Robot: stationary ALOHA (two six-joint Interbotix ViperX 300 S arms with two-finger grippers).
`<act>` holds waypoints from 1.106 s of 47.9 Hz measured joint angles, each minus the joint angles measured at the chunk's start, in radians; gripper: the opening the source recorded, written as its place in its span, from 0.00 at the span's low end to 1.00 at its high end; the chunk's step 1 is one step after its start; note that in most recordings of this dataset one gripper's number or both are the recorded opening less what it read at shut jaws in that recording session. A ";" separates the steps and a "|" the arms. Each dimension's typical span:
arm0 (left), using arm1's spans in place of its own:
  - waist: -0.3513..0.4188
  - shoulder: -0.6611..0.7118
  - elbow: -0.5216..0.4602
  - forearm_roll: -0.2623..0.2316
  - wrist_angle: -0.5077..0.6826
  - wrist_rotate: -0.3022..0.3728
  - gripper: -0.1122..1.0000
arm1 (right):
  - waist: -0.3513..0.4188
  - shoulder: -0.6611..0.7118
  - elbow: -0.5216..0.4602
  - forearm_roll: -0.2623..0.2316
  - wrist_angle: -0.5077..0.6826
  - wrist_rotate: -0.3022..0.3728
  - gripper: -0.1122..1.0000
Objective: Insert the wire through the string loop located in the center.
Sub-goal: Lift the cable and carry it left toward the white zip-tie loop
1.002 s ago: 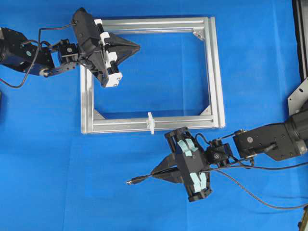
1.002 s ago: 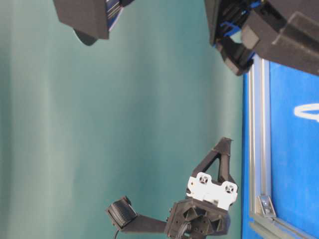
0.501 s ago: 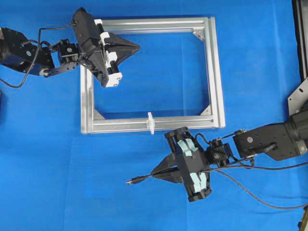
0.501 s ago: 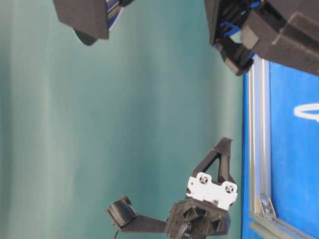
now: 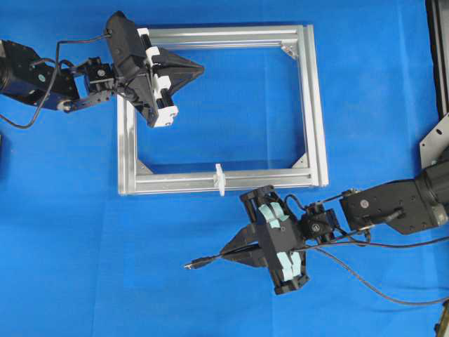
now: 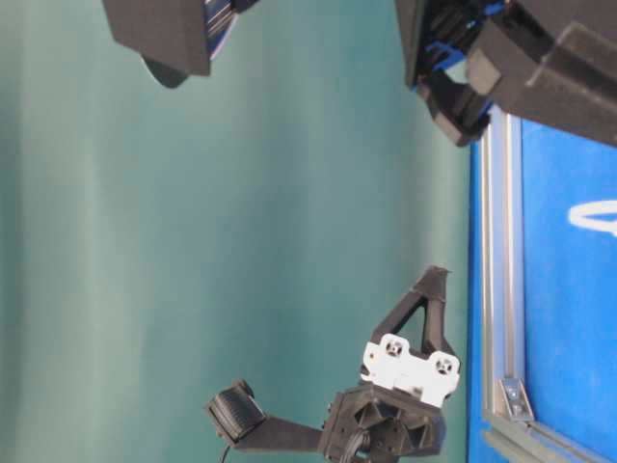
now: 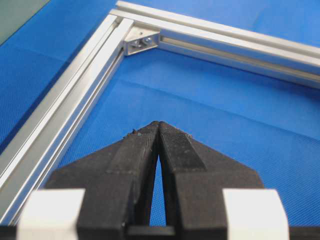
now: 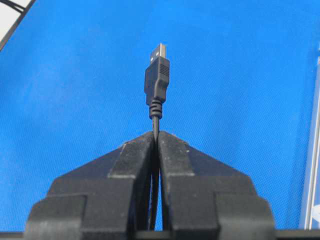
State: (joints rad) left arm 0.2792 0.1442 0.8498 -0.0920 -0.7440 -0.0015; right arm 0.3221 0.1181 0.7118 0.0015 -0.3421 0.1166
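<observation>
1. Overhead view shows my right gripper (image 5: 223, 254) low on the blue cloth (image 5: 84, 232), squeezing the wire (image 5: 203, 262) tight. The plug end sticks out past my fingertips and points away from the string loop (image 5: 219, 178).
2. I think the plug could miss the loop. The loop is tiny, and my plug is not lined up with it, so I must move over first.
3. I think the bendy wire could droop or wiggle. Then the plug would bump the silver frame (image 5: 317, 105) and not go through.
4. I think the wire could slip in my grip if the long tail behind me drags.
5. My right wrist view shows both fingers pressed shut on the thin wire just behind the plug (image 8: 157, 75).
6. My left gripper (image 5: 202, 69) is pinched shut with nothing in it. It hovers inside the frame near the top bar, well apart from the loop.
7. The loop stands on the bottom bar of the frame, in the middle, near my right gripper but not touching it.
</observation>
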 measured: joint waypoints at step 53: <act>-0.005 0.000 0.002 0.000 0.000 -0.002 0.10 | 0.012 -0.290 0.281 0.011 0.002 0.005 0.08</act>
State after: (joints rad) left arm 0.2746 0.1442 0.8514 -0.0920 -0.7440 -0.0031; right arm 0.3344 -0.1718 0.9925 0.0123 -0.3405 0.1212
